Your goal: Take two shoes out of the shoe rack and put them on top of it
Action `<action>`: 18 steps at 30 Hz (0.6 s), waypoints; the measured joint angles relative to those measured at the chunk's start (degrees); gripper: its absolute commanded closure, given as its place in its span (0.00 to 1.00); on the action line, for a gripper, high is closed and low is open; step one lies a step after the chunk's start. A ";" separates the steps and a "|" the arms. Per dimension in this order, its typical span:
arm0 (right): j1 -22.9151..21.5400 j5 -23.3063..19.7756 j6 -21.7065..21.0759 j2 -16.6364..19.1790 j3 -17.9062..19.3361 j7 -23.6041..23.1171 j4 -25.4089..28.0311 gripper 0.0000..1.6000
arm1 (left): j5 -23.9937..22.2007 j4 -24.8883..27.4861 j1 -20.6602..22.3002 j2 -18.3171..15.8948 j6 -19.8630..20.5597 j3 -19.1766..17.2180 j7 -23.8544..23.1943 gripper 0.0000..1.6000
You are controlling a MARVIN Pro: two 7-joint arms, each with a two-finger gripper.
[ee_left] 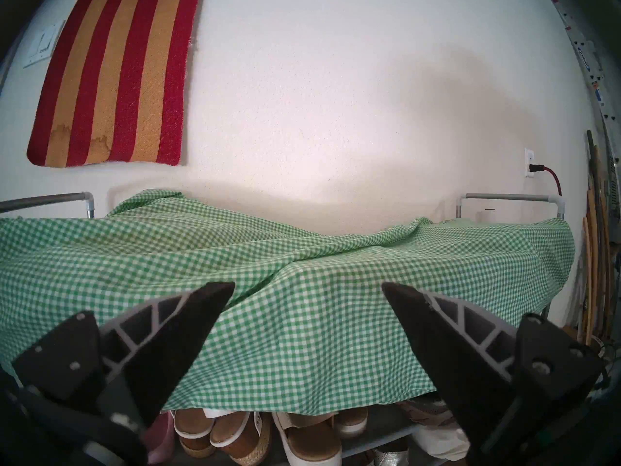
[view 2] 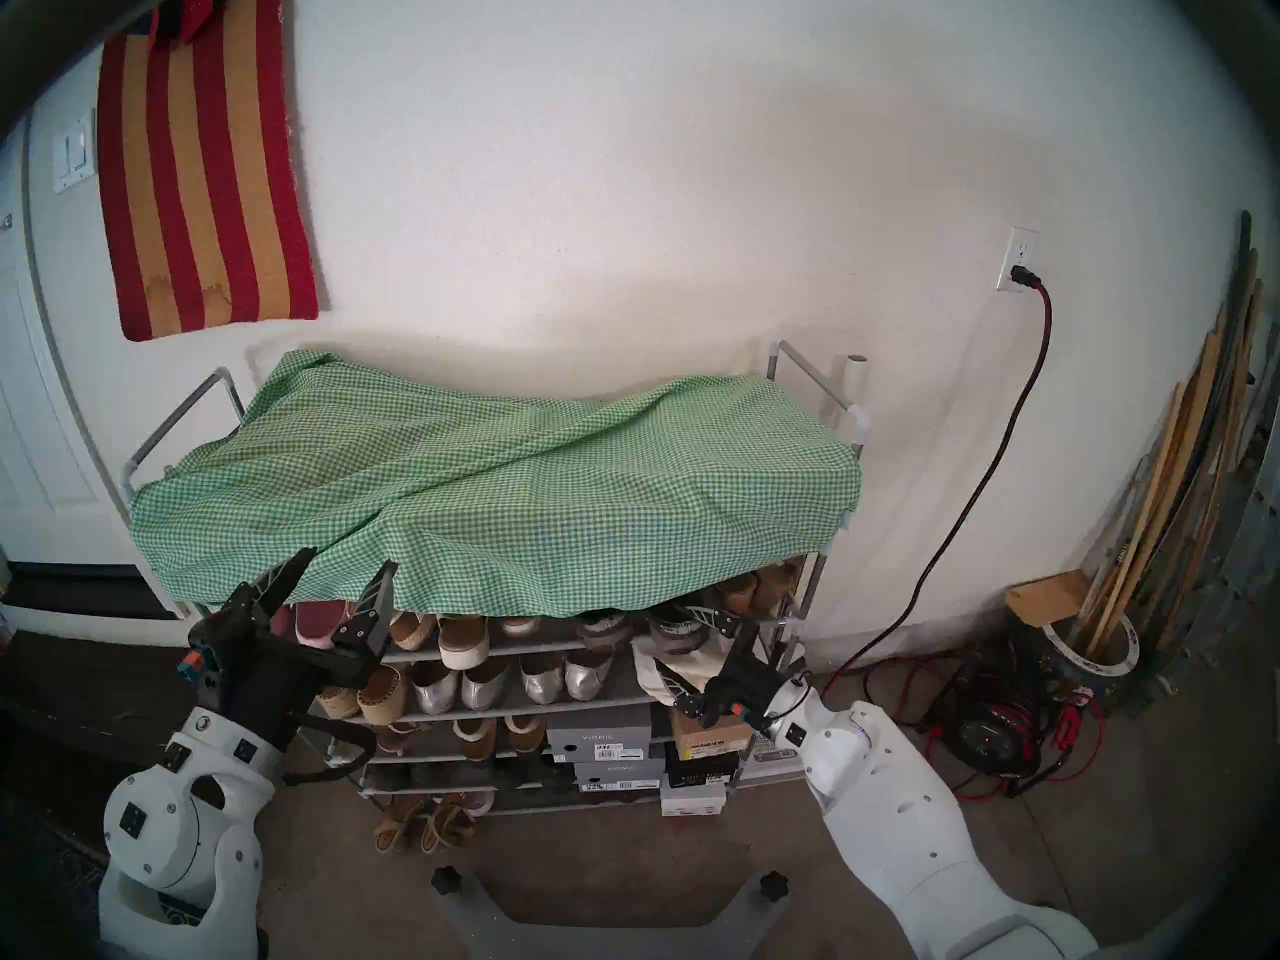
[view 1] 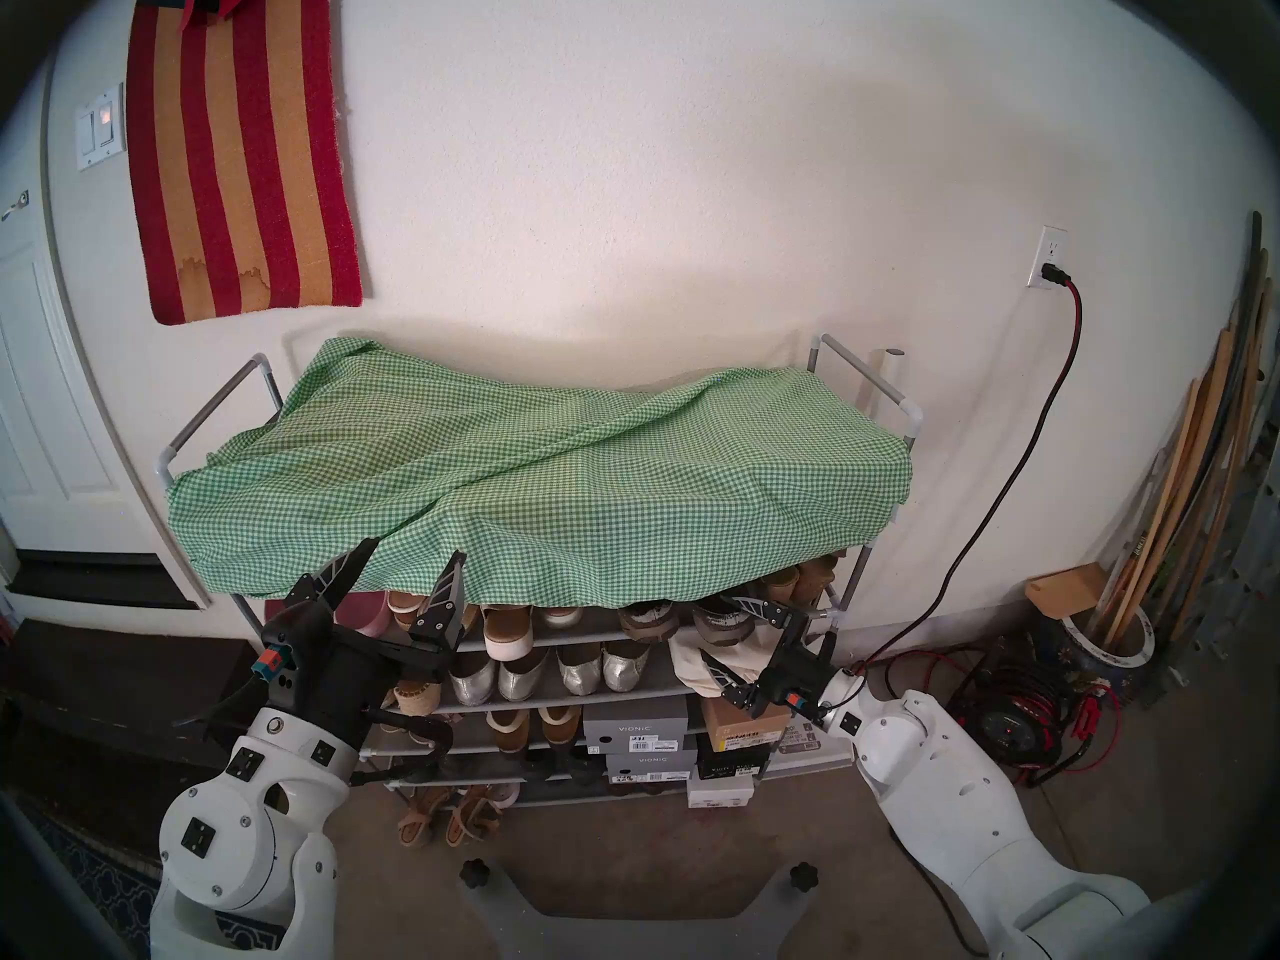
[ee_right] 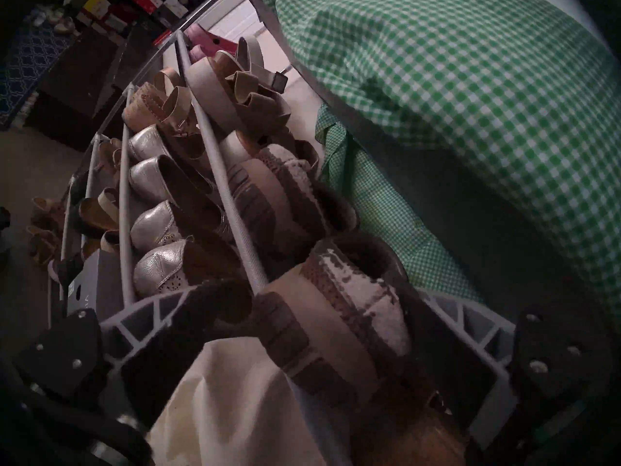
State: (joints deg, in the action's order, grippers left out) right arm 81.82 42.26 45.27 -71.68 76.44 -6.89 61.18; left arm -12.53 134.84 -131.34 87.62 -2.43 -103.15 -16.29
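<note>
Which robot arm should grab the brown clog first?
The right. Its open end effector already straddles the brown clog under the gingham cloth; the left end effector hovers open, far left.

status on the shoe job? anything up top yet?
Done: nothing; the cloth on top of the rack carries no shoes.
In hand: the right gripper is open around the heel of one clog on the upper shelf, not yet closed. The left gripper hangs open and empty at the cloth's front edge.
Left: grip, lift and place that clog, then the second clog.

Bright wall, dim blurry rt wrist, fisheye vignette
</note>
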 measured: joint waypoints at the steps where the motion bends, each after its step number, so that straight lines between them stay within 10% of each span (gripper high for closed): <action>1: -0.22 0.14 0.02 -0.09 -0.02 0.11 -0.28 0.00 | 0.00 0.00 0.00 0.00 0.00 0.00 0.00 0.00; 18: -3.81 3.72 -1.46 -1.09 -0.30 1.27 -4.21 0.00 | -0.01 0.00 0.00 -0.01 0.00 0.00 0.02 0.00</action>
State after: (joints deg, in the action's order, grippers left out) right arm 78.01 45.98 43.81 -72.77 76.13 -5.62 56.97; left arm -12.54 134.84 -131.34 87.61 -2.43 -103.15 -16.27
